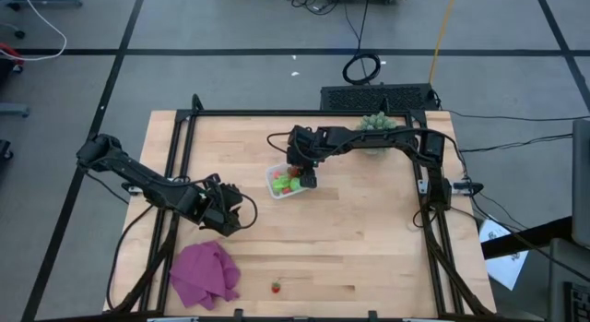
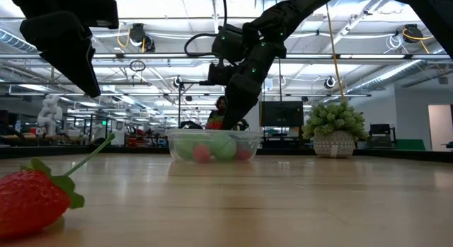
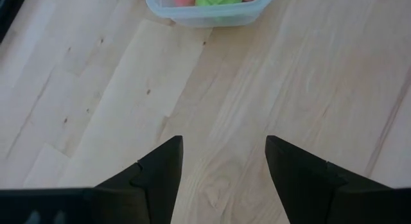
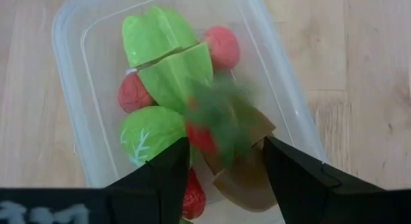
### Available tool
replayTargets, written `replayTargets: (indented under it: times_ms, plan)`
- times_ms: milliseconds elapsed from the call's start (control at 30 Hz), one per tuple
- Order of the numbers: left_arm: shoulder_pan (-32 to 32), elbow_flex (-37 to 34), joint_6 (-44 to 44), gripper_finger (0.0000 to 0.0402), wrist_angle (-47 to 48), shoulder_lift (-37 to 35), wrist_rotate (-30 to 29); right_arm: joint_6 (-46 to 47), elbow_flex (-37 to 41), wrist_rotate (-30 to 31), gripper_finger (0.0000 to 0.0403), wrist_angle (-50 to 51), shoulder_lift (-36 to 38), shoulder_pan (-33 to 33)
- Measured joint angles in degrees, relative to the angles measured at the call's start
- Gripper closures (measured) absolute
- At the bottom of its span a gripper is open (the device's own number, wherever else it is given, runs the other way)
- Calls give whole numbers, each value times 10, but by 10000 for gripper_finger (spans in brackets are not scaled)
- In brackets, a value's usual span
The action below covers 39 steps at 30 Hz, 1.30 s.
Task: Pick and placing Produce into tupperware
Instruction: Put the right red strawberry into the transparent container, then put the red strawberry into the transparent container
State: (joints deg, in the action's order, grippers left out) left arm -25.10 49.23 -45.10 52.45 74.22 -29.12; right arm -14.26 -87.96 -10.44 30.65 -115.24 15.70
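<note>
The clear tupperware [image 1: 288,182] [image 2: 212,144] sits mid-table and holds two bright green pieces [image 4: 160,51], pink and red pieces [image 4: 221,47] and a brown piece [image 4: 244,179]. My right gripper [image 1: 304,177] [image 4: 225,153] points down into it, open. A blurred red strawberry with green leaves [image 4: 215,124] shows between the fingertips. Another strawberry [image 1: 275,286] [image 2: 32,197] lies on the table near its near edge. My left gripper [image 1: 232,211] [image 3: 225,153] is open over bare wood, left of the tupperware [image 3: 209,9]. My right gripper comes from above, pointing down into the tupperware, with the blurred strawberry [image 4: 205,137] between its open fingers. I cannot tell whether either finger touches it.
A purple cloth [image 1: 205,274] lies near the table's near-left corner. A spiky pale-green plant in a pot [image 1: 376,128] [image 2: 336,127] stands at the far edge, right of the tupperware. Bare wood spans the table's middle and right [image 1: 369,239].
</note>
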Motion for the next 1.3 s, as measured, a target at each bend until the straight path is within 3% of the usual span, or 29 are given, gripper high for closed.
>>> replayTargets:
  times_ms: [367,567,900,1100,1300]
  plan:
    - [0,0,4,174,0,0,-9,0,0,3,209,-6,0,0]
    - [0,0,4,174,0,0,-9,-17,-6,40,209,-1,5,-6]
    - [20,0,3,174,-8,0,-9,13,-18,47,209,5,121,-89]
    - [23,0,31,174,-97,0,12,59,-11,48,209,76,190,-156]
    - [1,0,62,174,-248,7,83,106,-1,123,209,134,241,-206]
